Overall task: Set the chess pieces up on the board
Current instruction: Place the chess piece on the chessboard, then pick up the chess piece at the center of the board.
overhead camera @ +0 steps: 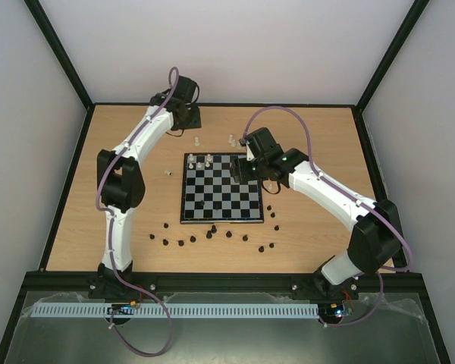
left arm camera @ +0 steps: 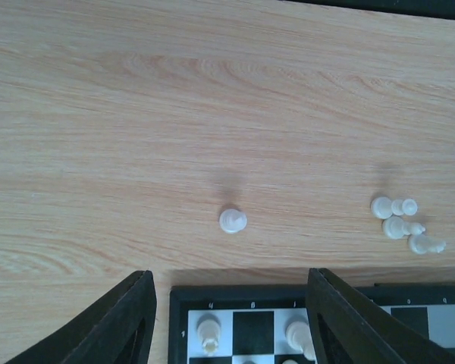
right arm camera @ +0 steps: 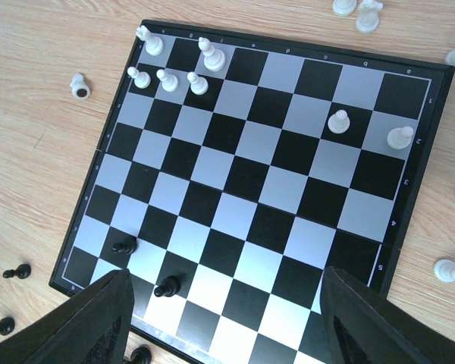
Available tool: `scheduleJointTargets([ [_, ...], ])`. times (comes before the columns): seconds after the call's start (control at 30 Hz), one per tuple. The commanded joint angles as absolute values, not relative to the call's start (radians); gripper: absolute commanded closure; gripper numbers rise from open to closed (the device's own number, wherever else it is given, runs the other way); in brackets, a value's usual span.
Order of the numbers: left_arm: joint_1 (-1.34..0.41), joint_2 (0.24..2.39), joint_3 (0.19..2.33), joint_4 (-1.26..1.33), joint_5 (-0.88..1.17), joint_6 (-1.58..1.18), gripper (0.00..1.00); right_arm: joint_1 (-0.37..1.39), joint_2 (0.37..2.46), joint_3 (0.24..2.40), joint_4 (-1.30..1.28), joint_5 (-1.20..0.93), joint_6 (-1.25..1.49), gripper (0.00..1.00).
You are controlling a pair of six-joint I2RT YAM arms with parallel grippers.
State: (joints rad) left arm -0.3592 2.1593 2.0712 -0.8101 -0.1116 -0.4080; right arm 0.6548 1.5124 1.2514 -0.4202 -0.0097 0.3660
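The board (overhead camera: 221, 206) lies in the middle of the table. Several white chess pieces (right arm camera: 167, 78) stand on its far left corner squares, two more white ones (right arm camera: 338, 120) near the far right, and two black pawns (right arm camera: 123, 246) near the front left. My left gripper (left arm camera: 229, 277) hovers open and holds nothing, just behind the board's far edge (left arm camera: 235, 291). A lone white piece (left arm camera: 233, 220) stands on the wood ahead of it. My right gripper (right arm camera: 226, 277) hangs open above the board with nothing between its fingers.
Three white pieces (left arm camera: 398, 220) lie clustered on the wood behind the board. Several black pieces (overhead camera: 212, 233) are scattered along the table in front of the board and at its right side (overhead camera: 271, 208). One pale piece (overhead camera: 167, 173) sits left of the board.
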Motion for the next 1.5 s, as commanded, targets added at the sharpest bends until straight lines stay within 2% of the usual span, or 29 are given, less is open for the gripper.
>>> scheduleJointTargets([
  [0.0,-0.359,2.252,2.116,-0.811,-0.080,-0.420,0.42,0.660,1.523,1.247,-0.424,0.010,0.358,0.32],
  [1.07,-0.345,2.436,2.163,-0.748,-0.071,-0.414,0.44,0.660,1.544,1.250,-0.423,0.024,0.357,0.30],
  [1.2,-0.345,2.454,2.182,-0.744,-0.062,-0.413,0.51,0.660,1.547,1.249,-0.422,0.025,0.356,0.30],
  [1.33,-0.345,2.461,2.187,-0.739,-0.062,-0.414,0.68,0.660,1.547,1.249,-0.421,0.025,0.356,0.30],
  [1.47,-0.345,2.463,2.187,-0.738,-0.064,-0.413,0.80,0.660,1.550,1.248,-0.420,0.021,0.357,0.30],
])
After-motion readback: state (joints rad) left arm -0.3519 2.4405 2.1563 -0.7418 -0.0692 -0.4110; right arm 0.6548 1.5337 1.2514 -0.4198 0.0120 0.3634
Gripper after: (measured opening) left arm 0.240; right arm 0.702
